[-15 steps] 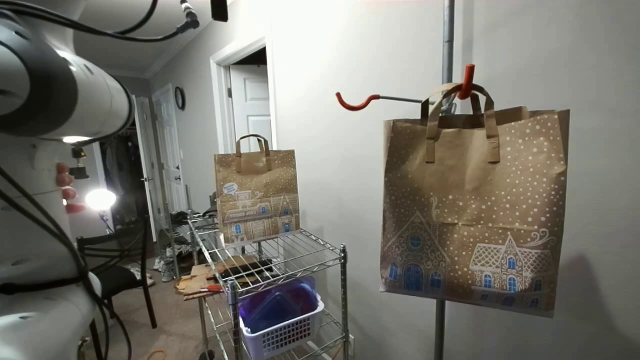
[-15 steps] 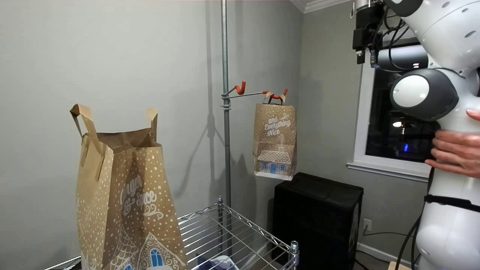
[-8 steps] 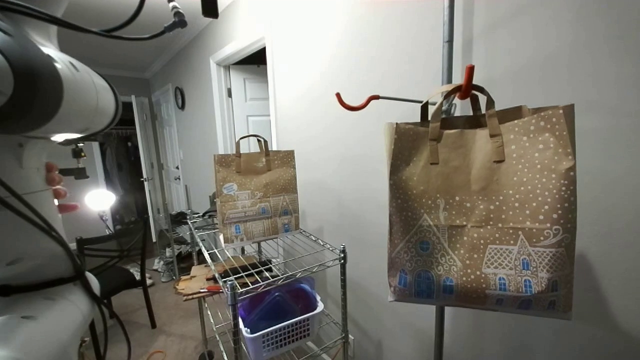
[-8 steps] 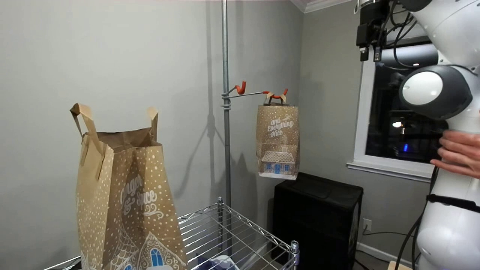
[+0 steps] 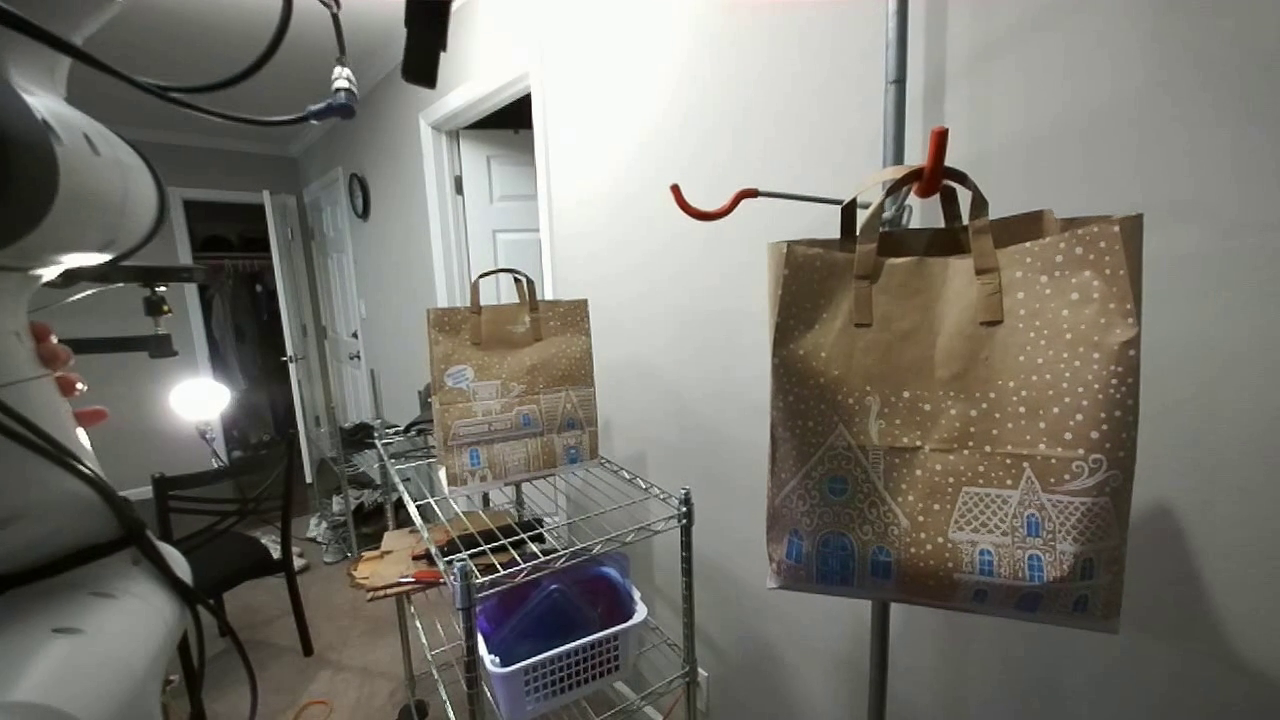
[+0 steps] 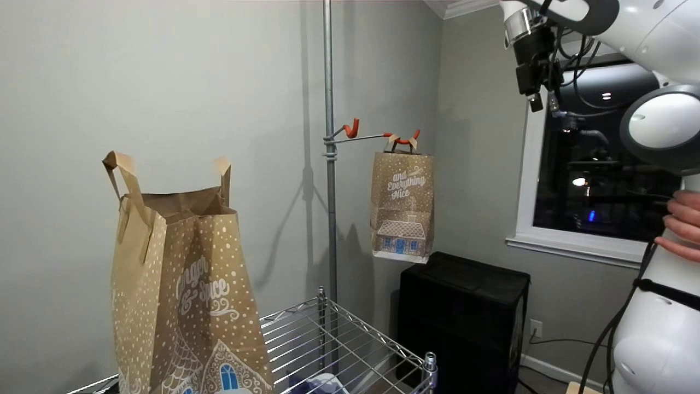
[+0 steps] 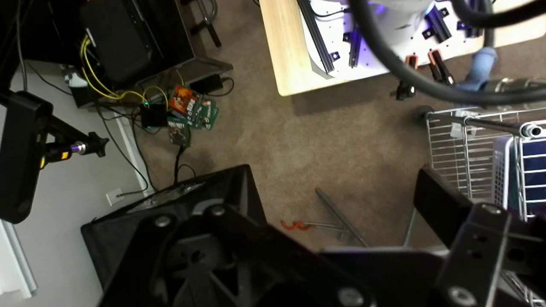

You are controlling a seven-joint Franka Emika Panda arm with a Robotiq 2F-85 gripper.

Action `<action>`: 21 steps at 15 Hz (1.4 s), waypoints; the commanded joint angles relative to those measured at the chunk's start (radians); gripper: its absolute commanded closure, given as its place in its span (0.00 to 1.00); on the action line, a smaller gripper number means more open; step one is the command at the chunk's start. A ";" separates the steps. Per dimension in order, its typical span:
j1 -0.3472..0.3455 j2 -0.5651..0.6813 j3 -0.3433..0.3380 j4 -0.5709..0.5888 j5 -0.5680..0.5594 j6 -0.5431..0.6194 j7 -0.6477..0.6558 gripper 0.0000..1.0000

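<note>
Two brown paper bags. Hanging bag: looped by its handles over one orange hook on a single metal pole; second hook sticks out beside it. Long axis near vertical, mouth and handles up, base down. Broad face, two printed houses, turned to the camera in an exterior view; narrow side panel, one house, shows in an exterior view.

Second bag stands upright on the bench, a wire rack; mouth up, long axis vertical.

One pincer, high by the window in an exterior view, aimed downward, well apart from both bags. Released: two fingertips spread, gap bare. One human hand lies against the arm.

Others: one white basket on the rack's lower level, one chair, one lit lamp, one black box. Wrist view: game cases on the floor, overlapping, exact count unclear.
</note>
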 commanded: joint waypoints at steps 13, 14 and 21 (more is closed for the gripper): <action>0.128 -0.386 0.051 -0.867 -0.150 0.551 0.035 0.00; 0.135 -0.420 0.052 -0.915 -0.148 0.583 0.048 0.00; 0.129 -0.357 0.044 -0.831 -0.122 0.540 0.037 0.00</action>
